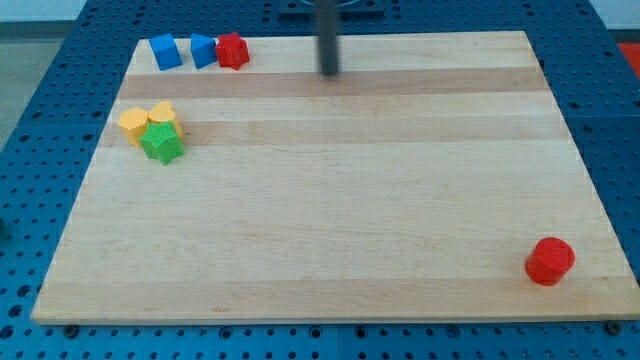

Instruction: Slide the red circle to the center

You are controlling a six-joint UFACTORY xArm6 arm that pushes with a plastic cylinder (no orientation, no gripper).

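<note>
The red circle (550, 261), a round red block, sits near the board's bottom right corner. My tip (329, 73) is at the view's top, a little right of the middle, far up and left of the red circle and touching no block. The wooden board (330, 200) fills most of the view.
At the top left stand two blue blocks (166, 52) (203, 50) and a red block (233, 50) in a row. Lower on the left, two yellow blocks (135, 125) (162, 115) and a green star-like block (161, 144) cluster together. A blue pegboard (40, 150) surrounds the board.
</note>
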